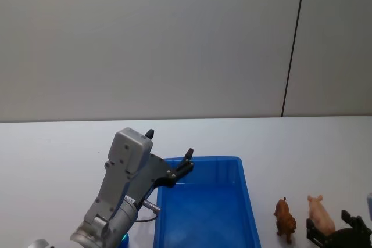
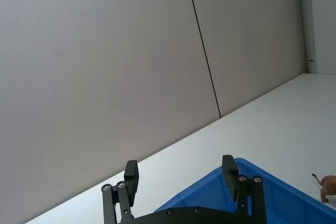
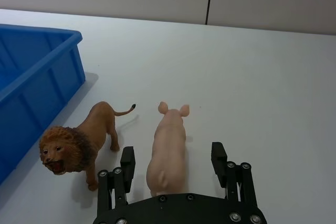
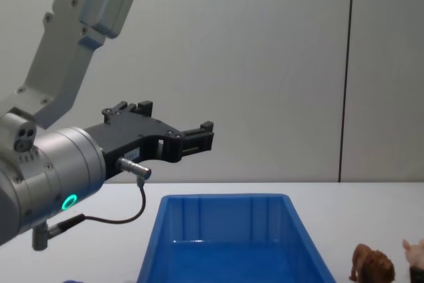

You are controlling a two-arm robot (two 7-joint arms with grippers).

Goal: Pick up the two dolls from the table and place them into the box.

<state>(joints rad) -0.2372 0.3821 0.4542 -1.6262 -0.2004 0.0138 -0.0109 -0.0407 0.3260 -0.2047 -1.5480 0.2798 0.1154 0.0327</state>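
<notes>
A plain grey wall (image 1: 145, 39) stands along the far edge of the white tabletop (image 1: 58, 149). A thin dark vertical seam (image 1: 293, 42) splits the wall into panels, right of the middle. The light is soft and even, casting only faint shadows.

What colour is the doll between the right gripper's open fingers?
Pale pink; the pig shows best in the right wrist view.

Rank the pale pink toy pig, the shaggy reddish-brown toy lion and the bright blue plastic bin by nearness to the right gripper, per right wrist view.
1. Pale pink toy pig: between the fingers of the open right gripper.
2. Shaggy reddish-brown toy lion: beside the pig, towards the bin.
3. Bright blue plastic bin: farthest, beyond the lion.
Left gripper hovers open above the bin's far left corner.
</notes>
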